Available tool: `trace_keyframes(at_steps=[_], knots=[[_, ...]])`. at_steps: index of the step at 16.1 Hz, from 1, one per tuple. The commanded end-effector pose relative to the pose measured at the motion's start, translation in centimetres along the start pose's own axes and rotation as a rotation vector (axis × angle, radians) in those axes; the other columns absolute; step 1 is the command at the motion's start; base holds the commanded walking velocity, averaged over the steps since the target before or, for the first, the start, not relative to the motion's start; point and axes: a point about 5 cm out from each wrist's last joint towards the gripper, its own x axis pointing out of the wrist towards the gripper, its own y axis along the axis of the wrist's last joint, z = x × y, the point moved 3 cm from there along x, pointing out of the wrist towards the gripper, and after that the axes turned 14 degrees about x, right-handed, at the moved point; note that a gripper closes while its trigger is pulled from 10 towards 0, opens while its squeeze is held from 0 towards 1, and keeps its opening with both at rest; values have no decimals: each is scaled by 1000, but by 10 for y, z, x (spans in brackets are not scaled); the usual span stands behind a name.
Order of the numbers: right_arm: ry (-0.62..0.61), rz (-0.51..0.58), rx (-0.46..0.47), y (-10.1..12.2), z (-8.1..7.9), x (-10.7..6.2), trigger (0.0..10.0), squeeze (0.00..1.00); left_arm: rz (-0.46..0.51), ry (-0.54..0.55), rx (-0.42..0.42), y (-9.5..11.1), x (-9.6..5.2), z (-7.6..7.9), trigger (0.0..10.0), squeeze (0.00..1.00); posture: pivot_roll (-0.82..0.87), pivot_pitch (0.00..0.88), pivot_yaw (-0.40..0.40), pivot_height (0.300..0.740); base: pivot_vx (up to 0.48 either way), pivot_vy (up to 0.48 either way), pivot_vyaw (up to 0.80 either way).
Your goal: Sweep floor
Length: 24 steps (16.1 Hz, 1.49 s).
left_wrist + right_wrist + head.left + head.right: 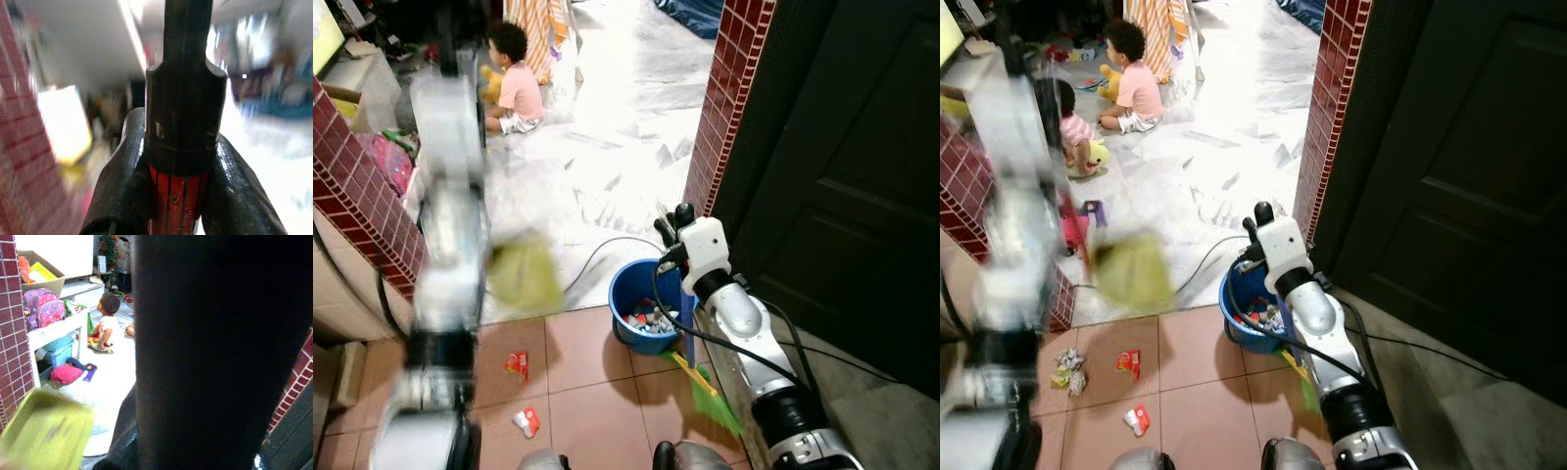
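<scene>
Left gripper (178, 196), fingers clamped on a black-and-red handle (183, 122), carries a blurred yellow-green dustpan (524, 276) above the tiles. Right gripper (671, 227): opening indeterminate. Blue plastic bucket (626, 294) holds litter; red wrappers (517, 364) remain unswept.

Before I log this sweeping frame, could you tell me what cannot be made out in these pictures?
- Left arm: motion-blurred in both eye views.
- Green dustpan: smeared; contents unreadable.
- Right gripper: a dark shape blocks the right wrist view, so its fingers are unclear.
- Blue bucket: contents too small to identify.
- Green broom: partly hidden behind the right arm.
</scene>
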Motion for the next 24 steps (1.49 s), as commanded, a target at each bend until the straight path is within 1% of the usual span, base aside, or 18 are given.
trace_keyframes(at_steps=[1,2,3,4,5,6,7,8,9,11,12,15,17,18,20,23,24], knots=[[27,25,11,6,-5,4,10000,0,42,-4,10,6,-2,4,10000,0,-23,0,14,740,0,0,0],[48,19,24,5,-9,3,10000,0,9,-43,12,-9,-15,15,10000,0,-24,0,12,740,0,0,0],[60,20,27,5,-11,3,10000,0,-22,-53,2,-17,-21,19,10000,0,-26,0,11,740,0,0,0],[66,20,30,4,-13,0,10000,0,-64,-74,-27,-28,-31,26,10000,0,-26,0,11,740,0,0,0],[66,20,31,4,-13,0,10000,0,-77,-70,-31,-31,-35,28,10000,0,-26,0,11,740,0,0,0],[61,22,37,5,-12,-1,10000,0,-109,-65,-69,-37,-41,33,10000,0,-28,0,9,740,0,0,0],[54,27,57,6,-11,-1,10000,0,-126,-74,-84,-41,-45,36,10000,0,-28,0,10,740,0,0,0],[57,42,107,9,-12,1,10000,0,-141,-90,-83,-45,-51,43,10000,0,-28,0,10,740,0,0,0],[64,49,125,11,-14,2,10000,0,-146,-98,-51,-46,-54,47,10000,0,-28,0,10,740,0,0,0],[78,57,116,13,-17,3,10000,0,-169,-109,-92,-47,-58,53,10000,0,-25,0,11,740,0,0,731],[78,58,121,14,-18,5,10000,0,-161,-128,-107,-46,-61,59,10000,0,-23,0,11,740,0,0,800],[72,61,125,14,-17,7,10000,0,-164,-141,-138,-44,-64,66,10000,0,-24,0,13,740,0,0,577],[52,56,134,13,-12,7,10000,0,-164,-160,-163,-39,-62,72,10000,0,-25,0,13,740,0,131,0],[51,56,127,14,-10,9,10000,0,-158,-179,-173,-37,-61,75,10000,0,-28,0,11,740,0,480,0],[49,64,124,17,-10,12,10000,0,-148,-181,-183,-33,-58,75,10000,0,-30,0,11,740,0,480,0],[48,65,127,16,-11,11,10000,0,-119,-174,-203,-22,-54,74,10000,0,-28,0,9,740,0,480,0],[48,58,145,14,-12,10,10000,0,-113,-176,-202,-19,-54,75,10000,0,-27,0,9,740,0,480,0]])
